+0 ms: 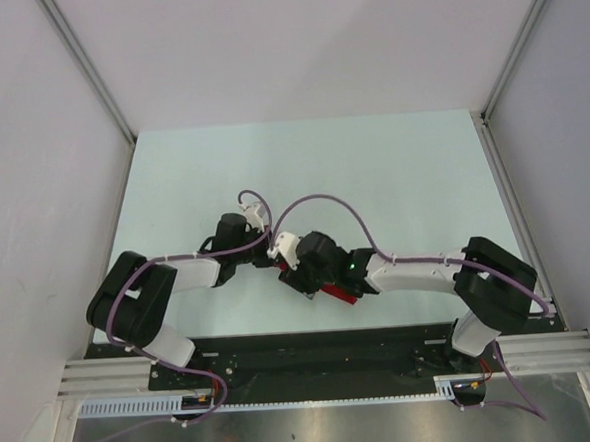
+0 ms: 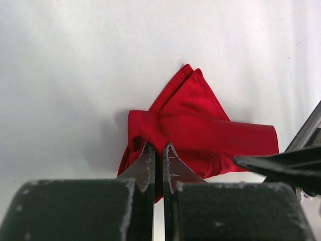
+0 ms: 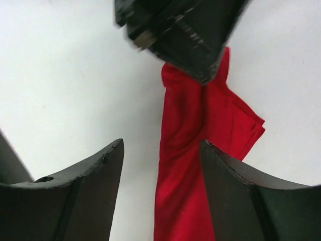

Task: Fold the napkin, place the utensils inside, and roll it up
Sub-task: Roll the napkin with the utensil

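The red napkin (image 2: 200,130) lies on the table as a rolled, folded bundle with a pointed flap sticking out. In the top view only a strip of it (image 1: 338,296) shows under the arms. My left gripper (image 2: 157,148) is shut, its tips pinching the roll's left end. It also shows from the front in the right wrist view (image 3: 185,30). My right gripper (image 3: 161,145) is open and hovers over the roll (image 3: 185,165), with the cloth between its jaws and close to the right one. No utensils are in view.
The pale table (image 1: 302,170) is ringed by grey walls with metal frame posts (image 1: 90,68). Both arms meet near the table's front middle, wrists close together. A black rail (image 1: 313,345) runs along the near edge.
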### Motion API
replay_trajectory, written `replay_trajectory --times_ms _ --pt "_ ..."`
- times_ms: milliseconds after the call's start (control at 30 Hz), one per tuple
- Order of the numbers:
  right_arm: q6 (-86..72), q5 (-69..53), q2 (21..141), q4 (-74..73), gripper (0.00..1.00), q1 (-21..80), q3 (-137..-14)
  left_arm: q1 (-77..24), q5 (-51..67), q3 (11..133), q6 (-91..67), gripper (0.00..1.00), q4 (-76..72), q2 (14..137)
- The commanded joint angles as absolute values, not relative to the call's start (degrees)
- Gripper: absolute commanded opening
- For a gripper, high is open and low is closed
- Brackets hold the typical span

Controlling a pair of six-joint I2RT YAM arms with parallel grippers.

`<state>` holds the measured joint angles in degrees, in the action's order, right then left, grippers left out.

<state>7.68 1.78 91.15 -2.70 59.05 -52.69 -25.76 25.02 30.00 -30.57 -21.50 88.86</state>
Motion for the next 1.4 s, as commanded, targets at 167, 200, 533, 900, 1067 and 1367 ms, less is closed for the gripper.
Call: replay_trajectory --times_ms 167,200,533,900,1067,1367 --pt "15.99 24.43 98.34 5.19 0.66 65.3 -52.21 -25.58 27.16 33.22 -29.8 0.0 -15.21 91.67" --pt "16.17 24.69 99.13 5.45 0.66 65.48 -52.47 -25.58 27.25 33.22 -29.62 0.0 -15.12 91.67" --pt "20.03 32.7 101.43 9.4 0.65 66.62 -50.98 -25.49 27.77 34.28 -27.86 0.0 -13.36 92.11" --pt "23.2 31.37 98.78 9.67 0.72 67.68 -50.62 -25.49 27.95 34.98 -26.46 0.0 -12.04 91.58" --pt "23.47 30.77 100.54 8.97 0.77 66.72 -51.41 -25.49 27.86 34.89 -25.93 0.0 -11.51 91.14" --pt "17.24 14.46 101.6 0.36 0.75 60.74 -55.36 -25.49 28.39 34.89 -23.91 0.0 -10.9 89.83"
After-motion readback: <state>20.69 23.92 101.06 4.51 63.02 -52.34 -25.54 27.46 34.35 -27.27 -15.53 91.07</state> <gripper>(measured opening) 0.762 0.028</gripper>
